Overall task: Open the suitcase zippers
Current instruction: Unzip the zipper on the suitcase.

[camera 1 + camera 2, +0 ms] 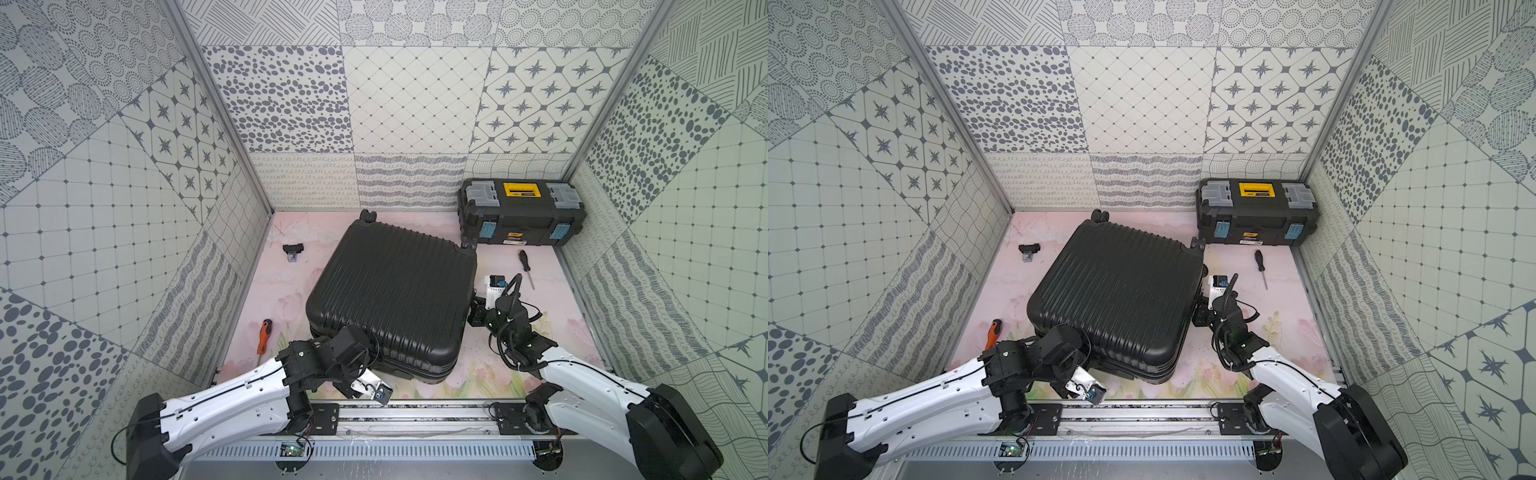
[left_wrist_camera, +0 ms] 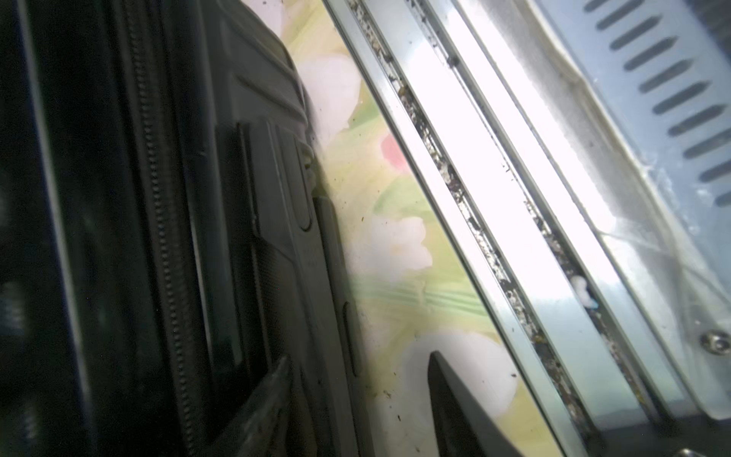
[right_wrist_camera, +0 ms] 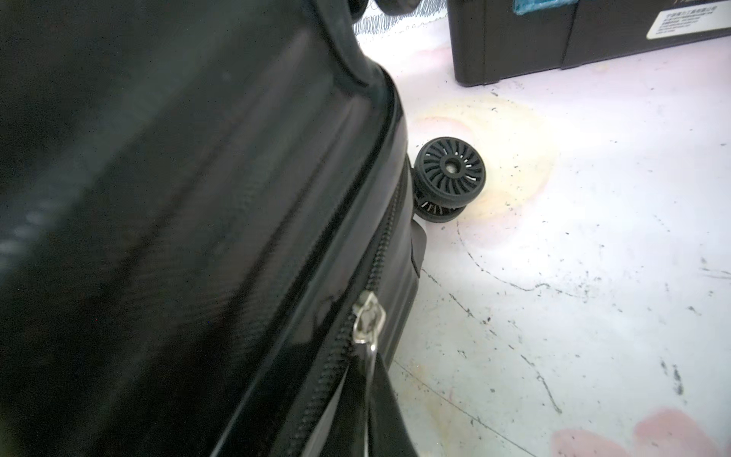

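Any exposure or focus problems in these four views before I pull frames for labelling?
Left wrist view: the aluminium rail is blown out to white and the suitcase is underexposed, though the zipper teeth still read. Right wrist view: the near shell is dark and soft, while the caster wheel and zipper pull are sharp. Both top views: evenly lit, sharp.

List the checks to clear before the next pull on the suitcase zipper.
1. Right gripper shut on the zipper pull: ok.
2. Zipper teeth between slider and wheel unobstructed: ok.
3. Left gripper bracing the suitcase: not ok, jaws open, holding nothing.
4. Second slider located: cannot tell, none in view.
5. Toolbox standing apart from the right gripper: ok.
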